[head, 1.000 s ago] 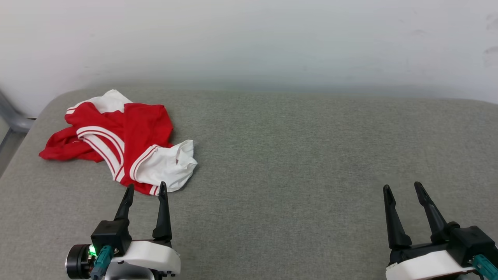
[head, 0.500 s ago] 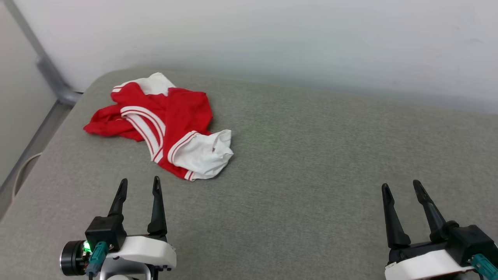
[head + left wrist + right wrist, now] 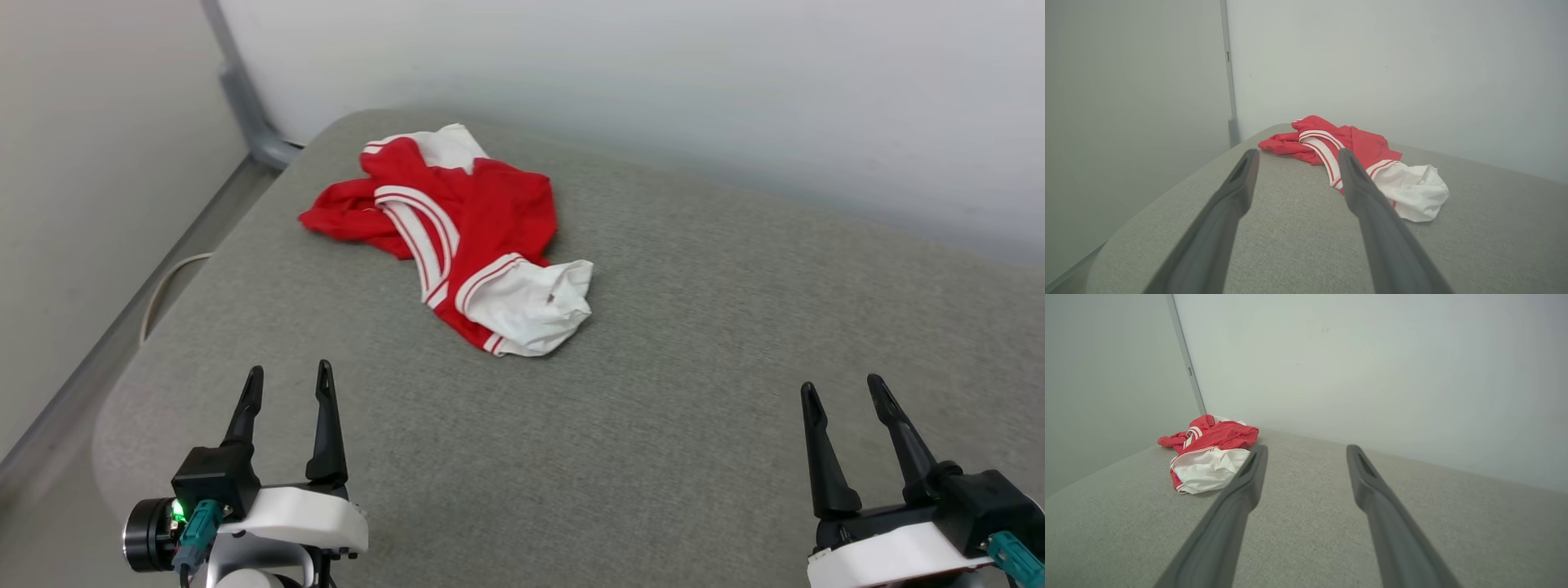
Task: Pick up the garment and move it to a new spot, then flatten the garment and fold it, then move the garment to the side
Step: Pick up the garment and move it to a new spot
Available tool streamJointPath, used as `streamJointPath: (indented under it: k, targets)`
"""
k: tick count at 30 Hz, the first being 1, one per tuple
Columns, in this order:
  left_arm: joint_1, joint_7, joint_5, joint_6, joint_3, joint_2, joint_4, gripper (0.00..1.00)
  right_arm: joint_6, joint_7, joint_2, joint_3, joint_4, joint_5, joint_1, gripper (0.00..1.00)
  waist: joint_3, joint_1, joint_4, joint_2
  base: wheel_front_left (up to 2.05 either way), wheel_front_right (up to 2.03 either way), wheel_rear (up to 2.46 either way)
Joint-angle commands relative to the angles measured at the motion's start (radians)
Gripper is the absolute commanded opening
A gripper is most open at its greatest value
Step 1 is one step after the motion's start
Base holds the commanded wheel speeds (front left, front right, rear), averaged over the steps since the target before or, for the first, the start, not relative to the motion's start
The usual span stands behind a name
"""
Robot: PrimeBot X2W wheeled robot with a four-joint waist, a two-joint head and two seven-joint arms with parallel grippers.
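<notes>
The garment (image 3: 473, 220), red with white sleeves and striped trim, lies crumpled near the far left corner of the grey cushioned surface (image 3: 669, 392). It also lies ahead of the fingers in the left wrist view, garment (image 3: 1367, 151), and off to the left in the right wrist view, garment (image 3: 1212, 453). My left gripper (image 3: 287, 376) hovers open at the lower left, short of the garment, with nothing between its fingers. My right gripper (image 3: 841, 388) stands open at the lower right, far from the cloth and empty.
A pale wall (image 3: 653, 82) backs the surface. At the left, the surface's rounded edge (image 3: 122, 408) drops to a floor strip with a thin cable (image 3: 163, 282) and a grey post (image 3: 245, 98) in the corner.
The head camera has swung left, so the whole picture has shifted right and the left edge and floor have come into view. The garment lies as before; both grippers remain open.
</notes>
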Motion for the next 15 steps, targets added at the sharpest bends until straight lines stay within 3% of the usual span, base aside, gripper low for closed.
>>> streamJointPath:
  k: [1, 15]
  targets:
    - [-0.004, -0.003, -0.006, 0.001, 0.000, -0.001, -0.001, 1.00, -0.001, -0.002, 0.003, 0.001, -0.004, -0.006, -0.008, 1.00, 0.001, 0.0000, 0.029, 0.0000, 0.00, 0.00, 0.00]
    - [0.010, -0.003, -0.021, 0.002, 0.015, -0.001, 0.003, 1.00, -0.001, -0.002, 0.003, 0.004, -0.002, -0.017, -0.015, 1.00, 0.003, 0.0000, 0.137, 0.0000, 0.00, 0.00, 0.00]
